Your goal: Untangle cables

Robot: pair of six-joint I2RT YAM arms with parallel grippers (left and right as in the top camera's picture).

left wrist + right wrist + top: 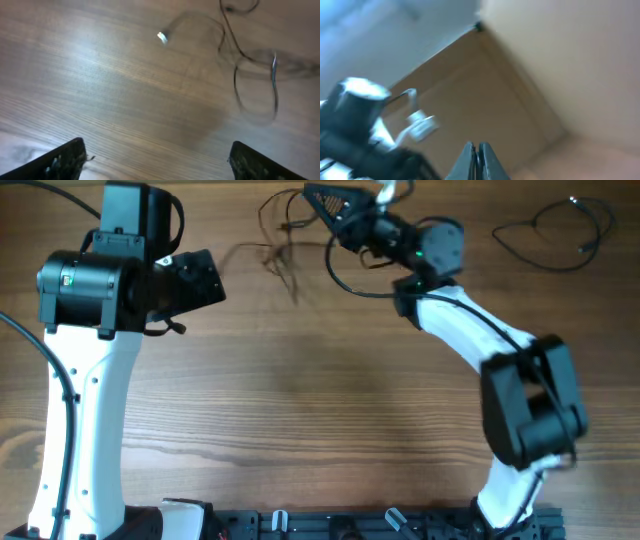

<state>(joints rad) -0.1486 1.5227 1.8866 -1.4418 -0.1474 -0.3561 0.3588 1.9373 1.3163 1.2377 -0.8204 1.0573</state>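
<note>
A thin dark cable (pixel 280 242) hangs blurred over the far middle of the table, and one strand runs up to my right gripper (pixel 312 195). In the right wrist view that gripper (pixel 477 150) is shut, seemingly on this cable, and points up off the table toward walls. My left gripper (pixel 218 280) is to the left of the cable, open and empty. In the left wrist view its fingers (pixel 157 165) are wide apart above bare wood, with the cable's loops (pixel 255 75) and a silver plug (pixel 161 36) ahead.
A second black cable (pixel 555 230) lies coiled at the far right of the table. A black loop (pixel 345 280) hangs by the right arm's wrist. Both arm bases stand at the near edge.
</note>
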